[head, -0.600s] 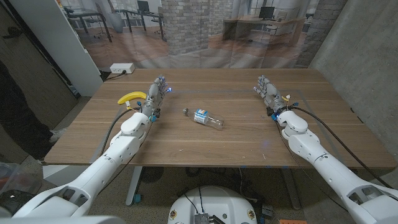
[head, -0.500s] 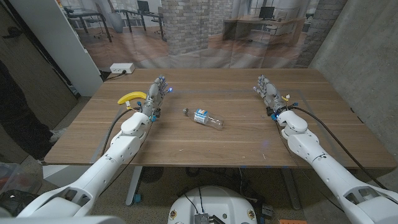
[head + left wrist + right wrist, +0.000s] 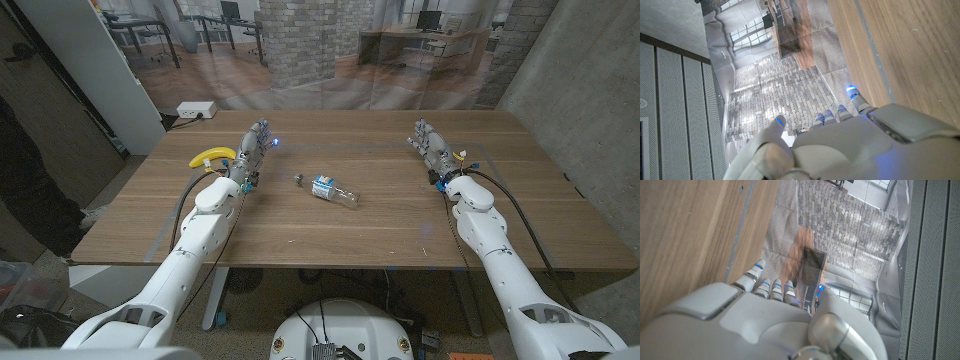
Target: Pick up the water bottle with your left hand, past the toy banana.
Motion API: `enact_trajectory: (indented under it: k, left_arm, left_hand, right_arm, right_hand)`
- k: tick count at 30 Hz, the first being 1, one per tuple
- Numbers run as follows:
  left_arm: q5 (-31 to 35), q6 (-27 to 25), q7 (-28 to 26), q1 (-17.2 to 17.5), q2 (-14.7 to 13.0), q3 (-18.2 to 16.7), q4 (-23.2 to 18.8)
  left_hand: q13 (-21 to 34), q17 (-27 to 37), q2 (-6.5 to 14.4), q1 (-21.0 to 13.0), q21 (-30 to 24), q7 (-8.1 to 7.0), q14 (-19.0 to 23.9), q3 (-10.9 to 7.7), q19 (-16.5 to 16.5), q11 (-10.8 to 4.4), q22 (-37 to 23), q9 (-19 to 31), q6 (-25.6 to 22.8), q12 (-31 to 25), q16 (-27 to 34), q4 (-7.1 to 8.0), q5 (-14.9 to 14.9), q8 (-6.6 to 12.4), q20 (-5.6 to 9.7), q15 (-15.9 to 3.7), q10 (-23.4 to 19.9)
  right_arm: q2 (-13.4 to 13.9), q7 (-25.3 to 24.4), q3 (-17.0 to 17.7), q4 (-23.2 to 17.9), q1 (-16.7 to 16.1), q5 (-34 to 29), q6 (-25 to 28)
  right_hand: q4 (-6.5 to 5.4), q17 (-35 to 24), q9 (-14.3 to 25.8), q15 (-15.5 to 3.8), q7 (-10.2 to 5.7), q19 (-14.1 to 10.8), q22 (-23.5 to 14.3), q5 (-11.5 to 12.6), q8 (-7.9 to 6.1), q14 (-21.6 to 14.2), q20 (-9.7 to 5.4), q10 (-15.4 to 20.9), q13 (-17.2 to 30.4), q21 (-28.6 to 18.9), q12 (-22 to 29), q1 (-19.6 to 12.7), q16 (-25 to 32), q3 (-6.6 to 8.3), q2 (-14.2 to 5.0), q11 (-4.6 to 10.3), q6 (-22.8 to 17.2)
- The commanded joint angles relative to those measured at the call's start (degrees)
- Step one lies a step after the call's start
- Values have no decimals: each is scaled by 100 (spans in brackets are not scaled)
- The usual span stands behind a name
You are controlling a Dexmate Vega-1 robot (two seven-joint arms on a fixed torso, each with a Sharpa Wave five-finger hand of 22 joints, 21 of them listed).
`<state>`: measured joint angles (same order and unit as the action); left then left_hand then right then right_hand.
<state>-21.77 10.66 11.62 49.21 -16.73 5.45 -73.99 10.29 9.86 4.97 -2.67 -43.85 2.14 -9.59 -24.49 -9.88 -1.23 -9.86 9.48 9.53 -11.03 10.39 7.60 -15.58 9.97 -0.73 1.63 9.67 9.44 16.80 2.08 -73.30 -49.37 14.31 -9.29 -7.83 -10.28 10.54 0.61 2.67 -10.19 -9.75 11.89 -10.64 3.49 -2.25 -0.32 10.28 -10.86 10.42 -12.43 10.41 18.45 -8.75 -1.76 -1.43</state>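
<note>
Mid-table, water bottle lying, left robot hand beside toy banana

Both arms reach forward over the table from the near corners, one on each side, well apart. The left hand stands on its edge with fingers stretched ahead and holds nothing; the right hand is posed the same way, fingers extended and slightly apart, also holding nothing
</note>
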Motion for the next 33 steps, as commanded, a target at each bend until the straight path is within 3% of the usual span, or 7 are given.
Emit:
enact_trajectory:
  k: [1,7,23,24,28,33]
  left_arm:
    - [878,-241,530,-93,295,-450,-68]
    - [1203,-262,673,-147,282,-505,-127]
    - [1795,-293,1138,-294,51,-514,-279]
    - [1812,-295,1156,-296,47,-518,-297]
    - [1885,-257,1235,-327,16,-521,-331]
    - [1996,-187,1347,-396,-49,-501,-345]
  left_hand:
    - [18,-6,-57,-151,52,-30,-549,-17,-838,-4,-5,30,307,-43,24,-145,25,38,41,-10,257]
    - [19,-9,-125,-362,122,-30,-514,-58,-824,3,-4,34,315,-44,27,-348,70,51,-33,32,255]
    - [25,-3,-249,-743,253,-19,-438,-116,-798,28,-13,43,254,-61,41,-725,170,87,-134,81,217]
    - [27,0,-278,-842,275,-29,-367,-127,-755,27,-19,45,209,-74,60,-822,199,100,-272,124,178]
    - [29,3,-296,-915,288,-35,-294,-133,-706,24,-25,47,182,-87,79,-895,224,103,-353,146,139]
    - [31,6,-322,-985,304,-6,-241,-135,-659,48,-30,48,146,-98,85,-969,248,108,-310,151,100]
  right_arm:
    - [-875,642,1021,72,113,-911,146]
    - [-1077,804,1273,92,163,-1140,132]
    - [-1367,1042,1646,93,224,-1454,98]
    - [-1378,1050,1658,89,224,-1467,98]
    - [-1423,1079,1706,75,223,-1498,95]
    - [-1464,1103,1752,58,217,-1530,78]
  right_hand:
    - [-7,-23,11,17,39,-37,-16,15,-29,64,14,-2,18,-37,43,-11,38,43,-31,-61,-14]
    - [-5,-23,11,19,39,-36,-16,13,-30,60,15,3,18,-37,45,-6,40,49,-28,-63,-16]
    - [0,-22,11,19,50,-39,-16,7,-34,52,26,8,18,-38,46,10,42,60,-16,-67,-28]
    - [1,-22,11,15,50,-41,-16,7,-34,54,28,7,18,-38,45,11,41,61,-15,-71,-28]
    - [3,-22,11,22,47,-39,-16,6,-33,49,27,9,18,-38,46,13,42,65,-14,-71,-27]
    - [5,-22,11,28,47,-41,-16,5,-33,52,32,12,18,-39,47,17,41,70,-12,-74,-28]
